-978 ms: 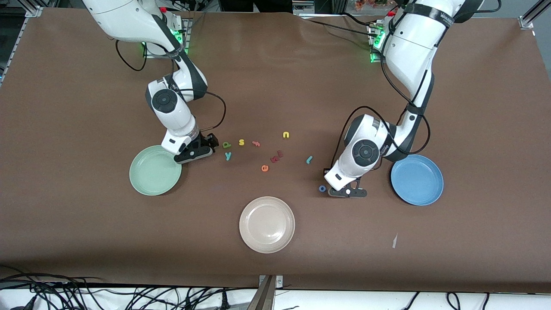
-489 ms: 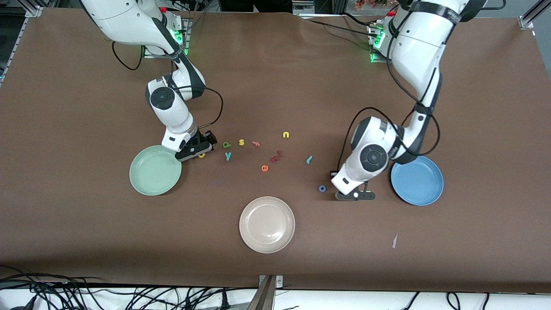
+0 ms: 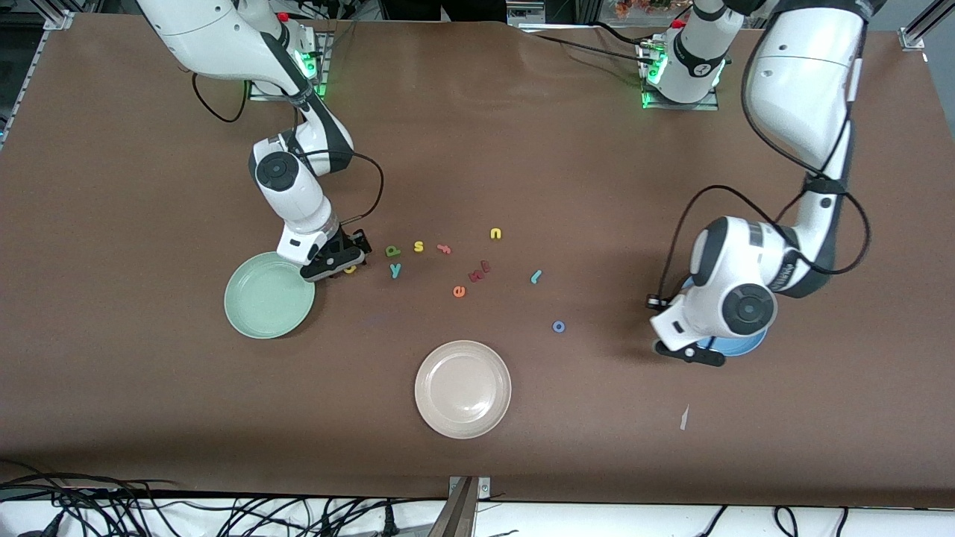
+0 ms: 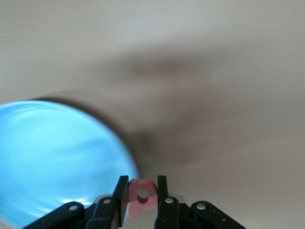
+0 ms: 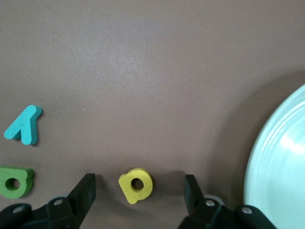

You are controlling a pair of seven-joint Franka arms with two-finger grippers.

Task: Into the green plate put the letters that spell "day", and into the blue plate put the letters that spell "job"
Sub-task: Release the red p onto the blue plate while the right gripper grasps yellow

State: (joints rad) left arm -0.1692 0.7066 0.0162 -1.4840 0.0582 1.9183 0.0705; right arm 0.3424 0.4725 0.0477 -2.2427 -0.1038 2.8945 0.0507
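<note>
Landmark taken: the beige plate [image 3: 462, 388], nearest the front camera at mid-table.

Left gripper [image 4: 143, 198]: seen over the camera-side rim of the blue plate [image 3: 750, 344], which lies toward the left arm's end of the table from the beige plate. In the left wrist view the salmon-pink b [image 4: 141, 196] is pinched between the two fingers [image 4: 123, 196], held clear of the table, with the blue plate's edge directly beneath.

Right gripper [image 5: 138, 191]: low at the table, beside the green plate [image 3: 265, 302], which lies toward the right arm's end from the beige plate. The fingers are spread wide apart, one on each side of the yellow a [image 5: 136, 185]; the letter lies flat between them, untouched by either.

Letters noted on the table, all farther from the camera than the beige plate:
- dark green d [image 3: 392, 251] and teal y [image 3: 395, 270], close together, just beside the right gripper.
- teal j [image 3: 536, 277] and blue o [image 3: 558, 326], toward the left arm's end, the o the nearer to the beige plate.
- yellow s [image 3: 418, 246], pink f [image 3: 444, 249], yellow u [image 3: 495, 233] and orange e [image 3: 459, 291], scattered between those groups.

No letters are seen in the green plate or the beige plate.
</note>
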